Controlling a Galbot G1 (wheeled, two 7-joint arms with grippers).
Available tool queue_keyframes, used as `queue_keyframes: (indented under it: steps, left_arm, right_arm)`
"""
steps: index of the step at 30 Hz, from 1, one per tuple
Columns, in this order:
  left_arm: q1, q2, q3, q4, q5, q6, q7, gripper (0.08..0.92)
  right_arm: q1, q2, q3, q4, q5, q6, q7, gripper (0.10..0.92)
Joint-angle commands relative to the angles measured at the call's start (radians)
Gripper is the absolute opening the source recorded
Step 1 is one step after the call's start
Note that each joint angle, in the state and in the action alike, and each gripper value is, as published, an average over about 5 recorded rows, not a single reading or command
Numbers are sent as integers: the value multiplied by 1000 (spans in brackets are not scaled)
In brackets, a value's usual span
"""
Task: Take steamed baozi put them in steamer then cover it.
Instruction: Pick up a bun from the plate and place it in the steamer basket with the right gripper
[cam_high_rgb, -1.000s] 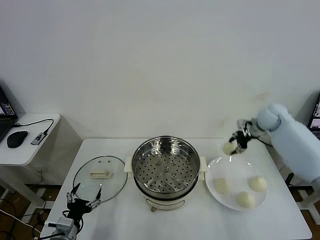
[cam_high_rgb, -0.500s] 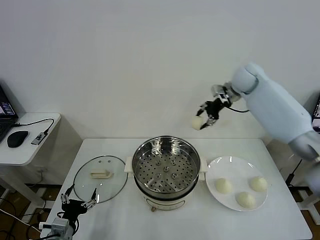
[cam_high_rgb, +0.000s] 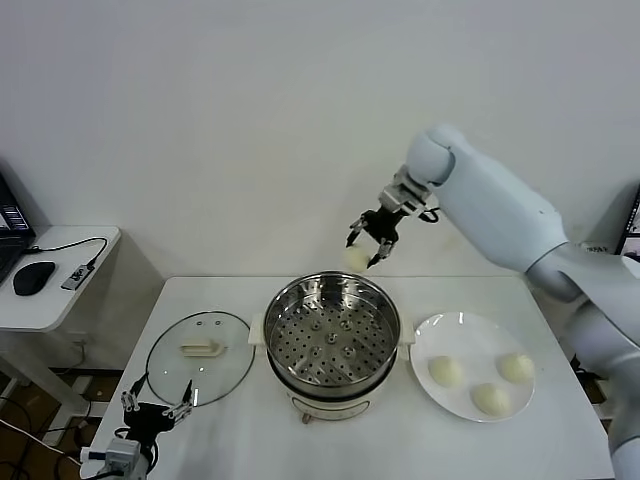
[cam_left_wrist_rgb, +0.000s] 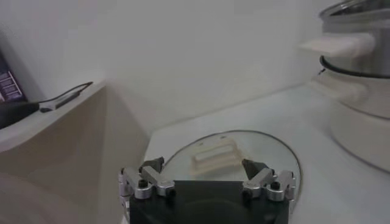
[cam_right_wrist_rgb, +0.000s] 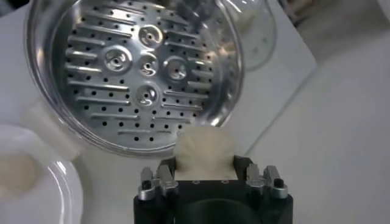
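Observation:
My right gripper is shut on a cream-white baozi and holds it in the air just behind the far rim of the steel steamer. In the right wrist view the baozi sits between the fingers, above the steamer's rim, with its empty perforated tray beyond. Three more baozi lie on the white plate right of the steamer. The glass cover with its cream handle lies flat left of the steamer. My left gripper is open, low at the table's front left, near the cover.
A side table at the far left carries a black mouse and a cable. A white wall stands behind the white table.
My right gripper has carried the baozi up from the plate and leftward, to just behind the steamer. The left gripper has shifted a little at the table's front left.

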Motion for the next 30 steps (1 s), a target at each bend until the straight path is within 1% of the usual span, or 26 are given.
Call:
queue_keyframes:
  steps: [1,4,8,15,17,22,25,30]
  left_arm:
    - [3,-1,0,2,4,2,-1,823]
    - [11,-5,-3,-6,5,2,-2,823]
    - [22,-6,-5,-19,3,4,0,823]
    - [25,-14,-1,-17,4,7,0,823]
    - [26,-17,1,-16,5,8,0,823]
    - [29,-18,1,-13,6,8,-1,823]
    - [30,-17,0,-12,5,8,-1,823]
    - [31,-12,-2,-7,4,8,-2,823]
  right_arm:
    - [3,39,-46,46,-152,193,27,594]
    - [-6,39,-66,76,-209,199,60,594]
    - [-16,40,-86,102,-218,199,77,594]
    - [-33,57,-72,102,-219,198,52,594]
    - [-40,59,-66,115,-210,194,40,594]
    - [-54,58,-87,146,-131,153,13,594]
    - [-74,66,-88,131,-141,149,6,594]
    - [-107,95,-50,57,-227,170,21,594]
